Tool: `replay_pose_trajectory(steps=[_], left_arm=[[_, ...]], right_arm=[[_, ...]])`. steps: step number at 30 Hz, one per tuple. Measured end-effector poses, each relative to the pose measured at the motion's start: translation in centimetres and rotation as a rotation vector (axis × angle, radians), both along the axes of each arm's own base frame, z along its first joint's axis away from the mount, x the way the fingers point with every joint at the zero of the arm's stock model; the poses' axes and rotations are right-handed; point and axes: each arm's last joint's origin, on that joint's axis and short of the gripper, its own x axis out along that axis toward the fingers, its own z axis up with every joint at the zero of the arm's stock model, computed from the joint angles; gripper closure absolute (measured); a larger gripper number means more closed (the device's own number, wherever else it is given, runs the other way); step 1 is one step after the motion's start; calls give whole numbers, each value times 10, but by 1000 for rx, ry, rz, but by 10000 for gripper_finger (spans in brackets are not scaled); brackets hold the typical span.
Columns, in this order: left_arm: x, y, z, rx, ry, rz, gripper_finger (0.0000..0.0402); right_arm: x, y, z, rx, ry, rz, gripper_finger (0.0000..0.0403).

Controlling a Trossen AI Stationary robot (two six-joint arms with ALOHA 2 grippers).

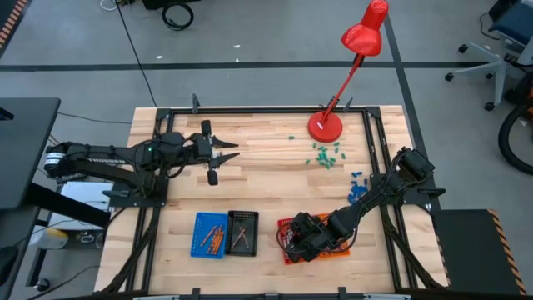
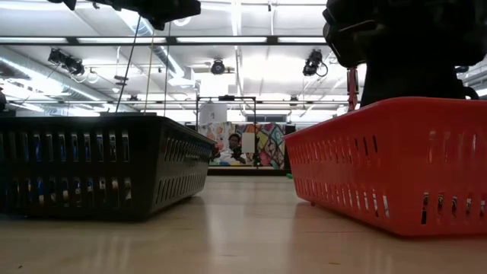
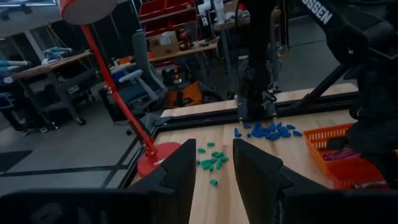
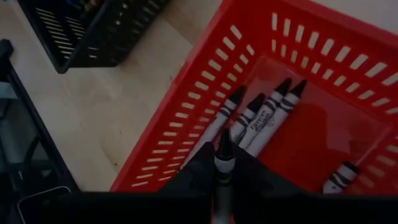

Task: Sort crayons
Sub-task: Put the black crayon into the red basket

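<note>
While the right gripper (image 4: 224, 163) hangs over the red basket (image 1: 289, 250) at lower centre-right of the high view, its fingers are clamped on one crayon (image 4: 224, 158), tip toward the basket floor.

Faint print shows on the wrappers of the crayons (image 4: 261, 118) lying side by side in the red basket, too small to read; "OSSEN" can be read on the dark arm at the upper right of the left wrist view. More crayons lie in the blue tray (image 1: 210, 235) and the black basket (image 1: 242, 232), lower centre. At left of the table, the left gripper (image 1: 223, 157) is stretched level above bare wood, fingers spread and holding nothing. Beyond it are a red lamp (image 1: 326, 125), green bits (image 1: 325, 154) and blue chunks (image 1: 358, 185), right of centre.
</note>
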Motion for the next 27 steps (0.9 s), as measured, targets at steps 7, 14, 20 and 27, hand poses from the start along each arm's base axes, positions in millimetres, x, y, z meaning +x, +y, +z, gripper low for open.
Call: replay_pose_trajectory(steps=[7,14,20,27], left_arm=[[0,0,-2,-24,14,-1,283],[-14,5,8,-49,129,33,283],[-27,24,1,-145,331,161,283],[-41,44,-39,-277,564,326,283]], right_arm=[[0,-2,1,9,10,21,313],[-11,-17,49,-113,-123,34,301],[-17,-42,82,-421,-236,24,301],[0,-60,97,-654,-321,110,300]])
